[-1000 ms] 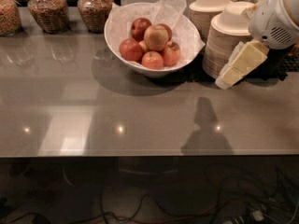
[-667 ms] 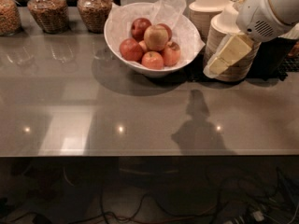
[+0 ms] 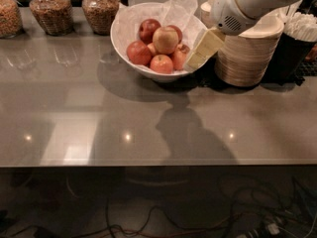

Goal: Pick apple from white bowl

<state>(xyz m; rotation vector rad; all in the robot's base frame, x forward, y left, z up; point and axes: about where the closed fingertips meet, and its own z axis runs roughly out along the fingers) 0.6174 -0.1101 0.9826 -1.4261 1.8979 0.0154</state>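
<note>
tool shifted left, at glossy white bowl rim, round apples

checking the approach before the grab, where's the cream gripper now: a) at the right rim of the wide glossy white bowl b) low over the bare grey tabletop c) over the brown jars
a, the cream gripper sits at the right rim of the wide glossy white bowl, beside the red apples.

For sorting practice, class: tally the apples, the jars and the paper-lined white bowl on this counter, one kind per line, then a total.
Apples: 6 in view
Jars: 3
White bowl: 1
Total: 10
The tool hangs at the bowl's right rim.
</note>
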